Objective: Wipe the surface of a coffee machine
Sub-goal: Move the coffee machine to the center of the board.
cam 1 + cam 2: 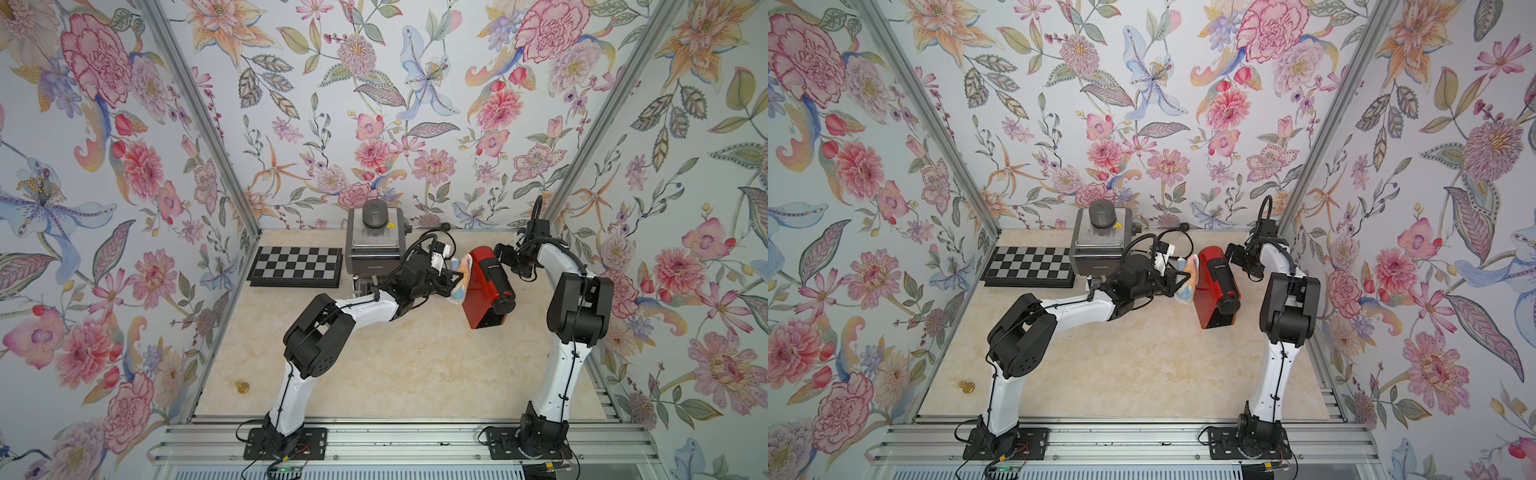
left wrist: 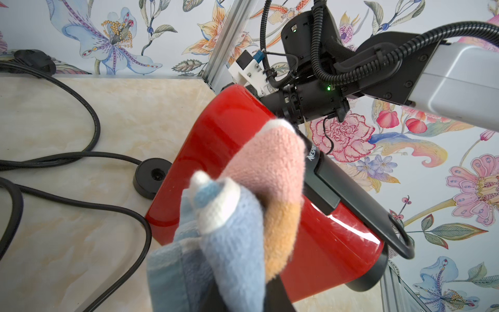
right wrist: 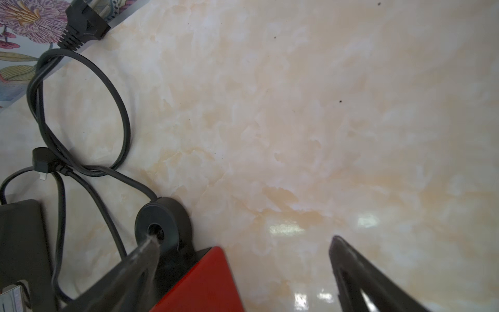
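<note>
The red coffee machine point(image 1: 484, 291) point(image 1: 1214, 291) stands right of the table's middle, its black top bar pointing toward the front. My left gripper point(image 1: 451, 279) point(image 1: 1177, 279) is shut on a pink, orange and blue cloth point(image 1: 462, 282) point(image 2: 259, 189), which presses against the machine's left side point(image 2: 216, 146). The cloth hides the fingertips of the left gripper point(image 2: 243, 297) in the wrist view. My right gripper point(image 1: 505, 257) point(image 3: 244, 240) is open at the machine's back end. A red corner point(image 3: 205, 283) sits between its fingers, and one finger point(image 3: 348, 259) stands clear of it.
A grey appliance point(image 1: 376, 245) and a chessboard point(image 1: 297, 266) stand at the back left. Black power cables point(image 2: 94, 127) point(image 3: 81, 113) loop on the table behind the machine, beside its round black base point(image 2: 152, 175). A small gold piece point(image 1: 241, 387) lies at the left edge.
</note>
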{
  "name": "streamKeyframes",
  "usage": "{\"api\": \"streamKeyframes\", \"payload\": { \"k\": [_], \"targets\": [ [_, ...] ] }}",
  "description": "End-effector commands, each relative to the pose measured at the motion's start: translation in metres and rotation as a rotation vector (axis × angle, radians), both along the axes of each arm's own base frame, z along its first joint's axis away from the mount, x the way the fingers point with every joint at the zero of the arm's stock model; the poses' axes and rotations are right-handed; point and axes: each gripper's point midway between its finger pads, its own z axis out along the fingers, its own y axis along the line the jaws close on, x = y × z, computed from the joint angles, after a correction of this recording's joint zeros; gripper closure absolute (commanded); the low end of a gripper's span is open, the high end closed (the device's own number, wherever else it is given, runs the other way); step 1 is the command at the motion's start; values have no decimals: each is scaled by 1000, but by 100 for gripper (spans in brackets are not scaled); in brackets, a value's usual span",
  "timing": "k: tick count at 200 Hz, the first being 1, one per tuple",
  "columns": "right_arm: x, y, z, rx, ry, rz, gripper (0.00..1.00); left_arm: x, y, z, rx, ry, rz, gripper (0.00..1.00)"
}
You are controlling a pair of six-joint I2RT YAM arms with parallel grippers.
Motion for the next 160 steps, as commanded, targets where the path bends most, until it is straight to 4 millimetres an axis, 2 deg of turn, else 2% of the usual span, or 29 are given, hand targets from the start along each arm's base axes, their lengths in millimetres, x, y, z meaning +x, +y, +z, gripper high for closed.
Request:
{"api": "streamKeyframes", "payload": {
  "k": [1,38,71,116,160],
  "targets": [
    [-4,26,-5,5,2,41,0,6,0,-2,-4,9,26,100],
    [-41,46,-32,35,49,45,0,5,6,-21,-3,51,43,100],
    [-80,69,-53,55,100,65,0,3,8,-25,4,58,45,100],
    [-136,105,-60,32,136,126,0,-5,21,-31,24,73,68,100],
    [-180,135,-52,-4,123,187,0,-23,42,-26,25,77,82,100]
  ]
}}
